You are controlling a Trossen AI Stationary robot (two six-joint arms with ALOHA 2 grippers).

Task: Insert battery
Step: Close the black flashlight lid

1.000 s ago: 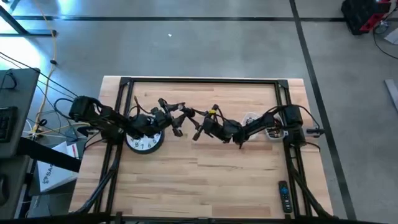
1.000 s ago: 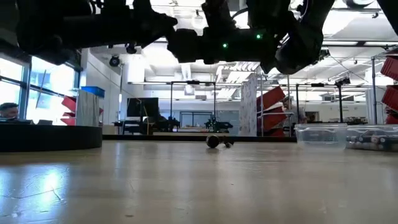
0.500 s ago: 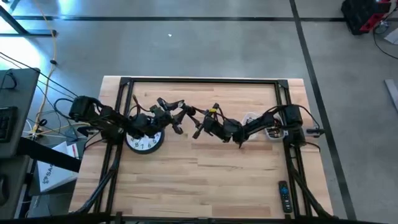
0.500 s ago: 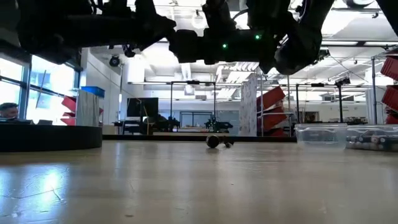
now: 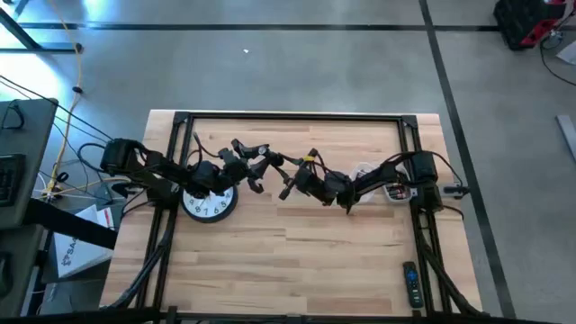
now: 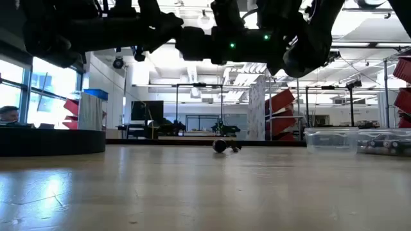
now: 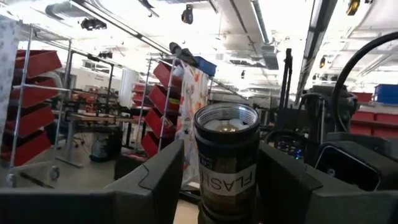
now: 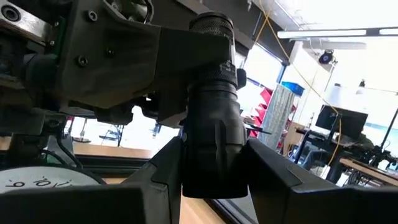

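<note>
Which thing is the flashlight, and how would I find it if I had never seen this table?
Look above the middle of the wooden table, where the two dark arms meet over it. The flashlight is the black tube held between the left gripper and the right gripper. Unlike the flat white clock lying below, it is in the air and has "FLASH" printed on it.

Below me on the wooden table (image 5: 297,261) lies a round white clock (image 5: 209,206), face up, towards my left side. A dark remote control (image 5: 410,284) rests near the table's front right corner, well apart from the clock. At the right edge sit clear plastic bins (image 6: 331,138), one holding small items I cannot make out. Across the room I see red shelving bins (image 7: 31,118) on racks and a person (image 6: 9,115) seated far off.
</note>
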